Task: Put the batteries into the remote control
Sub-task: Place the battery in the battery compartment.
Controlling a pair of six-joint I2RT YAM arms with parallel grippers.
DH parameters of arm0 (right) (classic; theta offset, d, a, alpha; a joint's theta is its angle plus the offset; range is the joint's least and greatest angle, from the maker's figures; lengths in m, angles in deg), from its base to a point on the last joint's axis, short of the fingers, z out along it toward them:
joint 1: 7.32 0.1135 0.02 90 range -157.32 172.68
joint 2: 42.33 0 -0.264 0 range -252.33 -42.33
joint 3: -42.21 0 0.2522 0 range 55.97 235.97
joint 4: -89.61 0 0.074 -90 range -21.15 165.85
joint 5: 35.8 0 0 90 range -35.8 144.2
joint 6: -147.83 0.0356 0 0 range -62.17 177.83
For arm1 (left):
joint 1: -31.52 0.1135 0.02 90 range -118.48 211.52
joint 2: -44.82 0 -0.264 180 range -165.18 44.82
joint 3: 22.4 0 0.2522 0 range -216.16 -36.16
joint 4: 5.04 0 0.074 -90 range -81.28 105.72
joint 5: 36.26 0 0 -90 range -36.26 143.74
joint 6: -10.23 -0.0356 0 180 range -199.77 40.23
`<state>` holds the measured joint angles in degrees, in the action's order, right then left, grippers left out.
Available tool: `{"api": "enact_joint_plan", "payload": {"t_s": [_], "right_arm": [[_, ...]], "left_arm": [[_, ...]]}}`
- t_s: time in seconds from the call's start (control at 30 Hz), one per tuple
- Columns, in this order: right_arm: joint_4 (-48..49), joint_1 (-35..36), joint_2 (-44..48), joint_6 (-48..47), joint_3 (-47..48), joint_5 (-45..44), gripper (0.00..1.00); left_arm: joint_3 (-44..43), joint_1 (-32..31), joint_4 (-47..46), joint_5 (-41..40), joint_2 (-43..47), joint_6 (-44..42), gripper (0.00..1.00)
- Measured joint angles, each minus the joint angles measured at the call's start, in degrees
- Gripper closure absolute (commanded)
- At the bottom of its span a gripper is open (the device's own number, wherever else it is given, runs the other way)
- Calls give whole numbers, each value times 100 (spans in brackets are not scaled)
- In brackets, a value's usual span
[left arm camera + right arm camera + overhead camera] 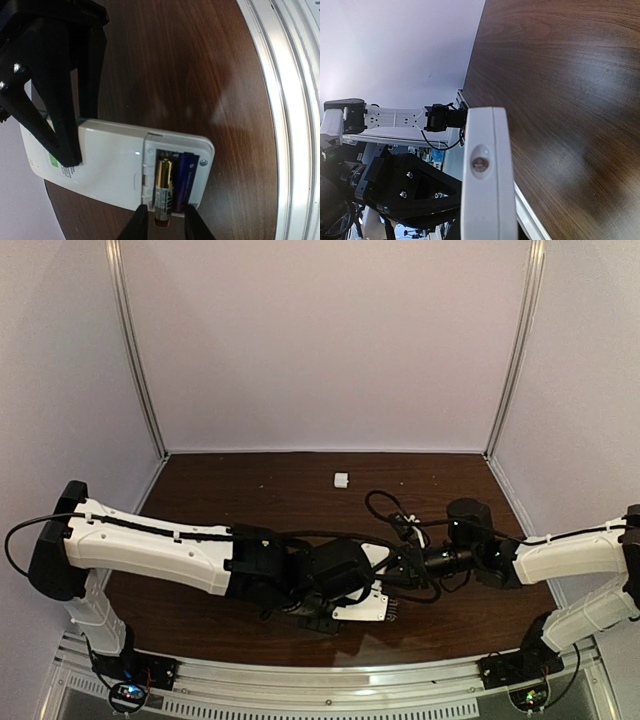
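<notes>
White remote control (110, 165) near table (190, 60) edge | right fingers pinching it | left fingers: grip unclear

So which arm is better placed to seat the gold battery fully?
Probably left. The left gripper straddles the gold battery, which sticks out of the compartment; the right gripper grips the remote control's other end.

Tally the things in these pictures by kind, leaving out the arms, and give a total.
Batteries: 2, a gold-and-black cylindrical battery and a blue-purple cylindrical battery, both in the open bay
Handsets: 1, the slim white rectangular plastic remote control
Loose parts: 1, the small flat white squarish plastic piece
Total: 4
</notes>
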<state>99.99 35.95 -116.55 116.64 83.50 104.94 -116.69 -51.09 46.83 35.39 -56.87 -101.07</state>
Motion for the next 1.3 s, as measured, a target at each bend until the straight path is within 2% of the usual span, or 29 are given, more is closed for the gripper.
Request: {"api": "enact_joint_plan", "payload": {"t_s": [0.2,0.33,0.4,0.57,0.73,0.9,0.97,1.1,1.17,1.27,1.3], "right_arm": [[35,0,0,13,-22,-2,100],[92,0,0,13,-28,4,100],[96,-4,2,11,-28,2,100],[83,-83,79,-35,-28,4,100],[-63,-195,317,-190,55,22,100],[-11,-243,599,-302,151,57,100],[37,-249,680,-317,157,81,100],[105,-256,737,-313,236,79,100],[103,-264,743,-293,297,44,100],[103,-284,748,-181,407,-160,100],[103,-289,748,-138,439,-243,100]], "left_arm": [[0,0,-2,-114,7,46,58],[44,0,-59,-136,133,81,41],[197,0,-203,-101,341,131,32],[647,55,-562,282,1128,326,22],[1279,538,-1211,1132,2151,927,17],[2155,1705,-2142,2474,2975,1982,18],[2459,2092,-2533,3025,3108,2481,19],[2806,2337,-3265,3901,3106,3362,29],[2929,2343,-3624,4041,3099,3742,30],[3008,2310,-3904,3845,3132,4015,21],[3034,2243,-3969,3560,3178,4013,18]]}}
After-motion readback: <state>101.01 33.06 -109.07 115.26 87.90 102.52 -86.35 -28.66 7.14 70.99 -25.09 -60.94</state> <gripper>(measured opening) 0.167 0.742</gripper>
